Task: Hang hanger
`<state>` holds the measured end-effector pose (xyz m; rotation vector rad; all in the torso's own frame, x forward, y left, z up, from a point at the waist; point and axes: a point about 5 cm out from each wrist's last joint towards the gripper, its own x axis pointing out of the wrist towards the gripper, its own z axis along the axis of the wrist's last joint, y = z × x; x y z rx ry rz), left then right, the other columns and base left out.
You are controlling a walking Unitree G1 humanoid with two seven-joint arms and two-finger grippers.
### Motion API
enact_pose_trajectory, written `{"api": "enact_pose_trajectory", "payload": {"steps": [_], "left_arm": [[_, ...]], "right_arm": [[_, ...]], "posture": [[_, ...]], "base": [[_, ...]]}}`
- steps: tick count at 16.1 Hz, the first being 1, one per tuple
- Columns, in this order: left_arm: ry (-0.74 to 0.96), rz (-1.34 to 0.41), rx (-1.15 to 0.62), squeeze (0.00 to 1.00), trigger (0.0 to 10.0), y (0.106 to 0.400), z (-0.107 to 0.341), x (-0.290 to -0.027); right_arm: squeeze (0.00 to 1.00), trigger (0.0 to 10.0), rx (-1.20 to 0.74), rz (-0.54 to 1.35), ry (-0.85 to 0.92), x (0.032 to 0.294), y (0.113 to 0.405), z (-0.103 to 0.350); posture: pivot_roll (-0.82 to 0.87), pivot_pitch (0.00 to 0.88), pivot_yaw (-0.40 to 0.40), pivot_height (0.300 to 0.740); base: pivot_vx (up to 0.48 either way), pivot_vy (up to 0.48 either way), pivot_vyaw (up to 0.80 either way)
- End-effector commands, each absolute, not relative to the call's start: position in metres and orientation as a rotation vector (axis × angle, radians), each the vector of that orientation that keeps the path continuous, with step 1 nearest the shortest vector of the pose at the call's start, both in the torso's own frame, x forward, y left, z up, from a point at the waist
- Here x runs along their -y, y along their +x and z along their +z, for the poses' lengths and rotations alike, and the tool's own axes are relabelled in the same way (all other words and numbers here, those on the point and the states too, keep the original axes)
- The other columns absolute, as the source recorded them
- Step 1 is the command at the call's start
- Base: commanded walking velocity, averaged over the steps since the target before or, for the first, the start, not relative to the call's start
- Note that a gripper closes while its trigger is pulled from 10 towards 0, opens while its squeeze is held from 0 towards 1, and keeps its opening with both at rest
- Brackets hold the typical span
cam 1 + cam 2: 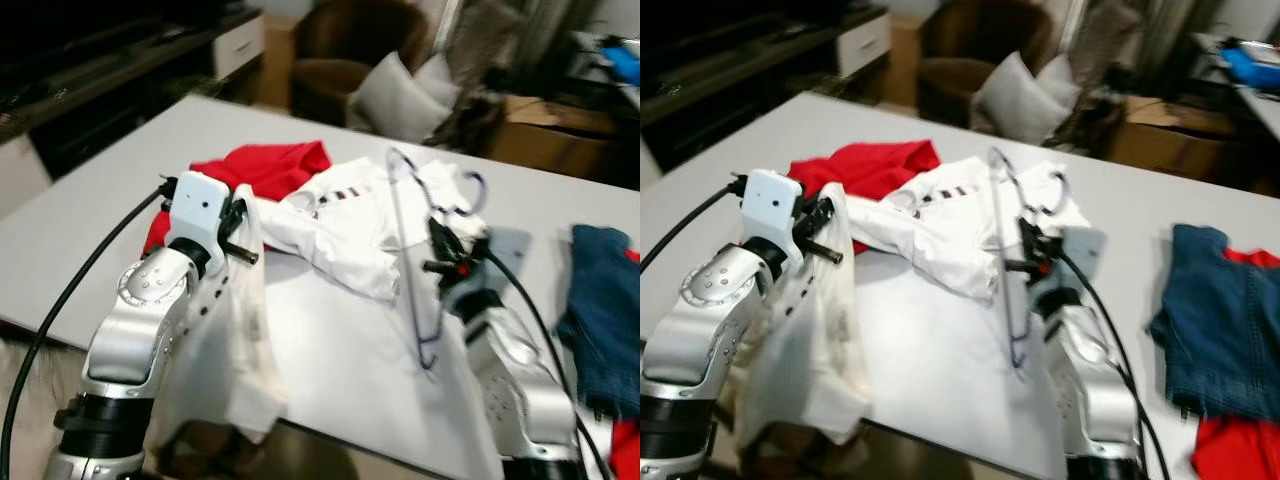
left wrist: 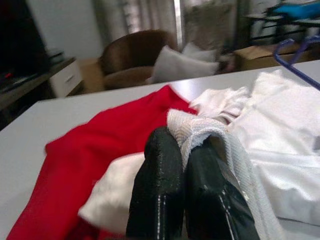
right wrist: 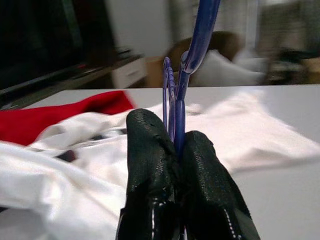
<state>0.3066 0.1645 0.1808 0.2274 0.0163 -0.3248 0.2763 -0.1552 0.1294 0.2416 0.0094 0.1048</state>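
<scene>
A white shirt (image 1: 345,220) lies spread across the white table (image 1: 120,160), part of it draped over the near edge. My left gripper (image 1: 243,225) is shut on its ribbed hem (image 2: 200,131) and lifts that edge. My right gripper (image 1: 443,255) is shut on a blue wire hanger (image 1: 405,250), held upright above the shirt, hook (image 1: 470,195) back over the gripper. Between the black fingers (image 3: 150,165) the blue wire (image 3: 197,45) rises in the right wrist view.
A red garment (image 1: 265,165) lies under the shirt's far left side. Blue jeans (image 1: 600,310) and another red cloth (image 1: 1230,450) sit at the table's right. A brown armchair (image 1: 345,50) with grey cushions and cardboard boxes (image 1: 545,135) stand beyond the table.
</scene>
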Motion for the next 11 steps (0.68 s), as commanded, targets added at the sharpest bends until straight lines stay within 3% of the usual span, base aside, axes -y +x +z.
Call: {"api": "enact_pose_trajectory", "payload": {"steps": [1,2,4,6,11], "left_arm": [[0.233,-0.338,0.000,0.00,10.0,0.3092,0.1855,-0.1616],[0.251,-0.337,0.000,0.00,10.0,0.3100,0.1858,-0.1611],[0.305,-0.354,0.015,0.00,10.0,0.3101,0.1866,-0.1583],[0.277,-0.351,0.010,0.00,10.0,0.3096,0.1857,-0.1581],[0.247,-0.384,0.020,0.00,10.0,0.3054,0.1848,-0.1559]], "right_arm": [[0.00,10.0,0.010,0.103,0.252,0.1545,0.2752,0.1344],[0.00,10.0,0.011,0.101,0.252,0.1547,0.2746,0.1344],[0.00,10.0,0.012,0.096,0.254,0.1547,0.2729,0.1343],[0.00,10.0,0.013,0.094,0.258,0.1545,0.2725,0.1341],[0.00,10.0,0.010,0.109,0.266,0.1526,0.2735,0.1338]], "posture": [[-0.09,0.000,-0.040,0.719],[-0.09,0.000,-0.038,0.719],[-0.09,0.000,-0.035,0.719],[-0.09,0.000,-0.035,0.719],[-0.08,0.000,-0.047,0.719]], "base": [[0.000,0.450,-0.77],[0.000,0.000,-0.77],[0.000,-0.480,-0.66],[0.000,-0.480,0.00],[0.000,0.000,0.00]]}}
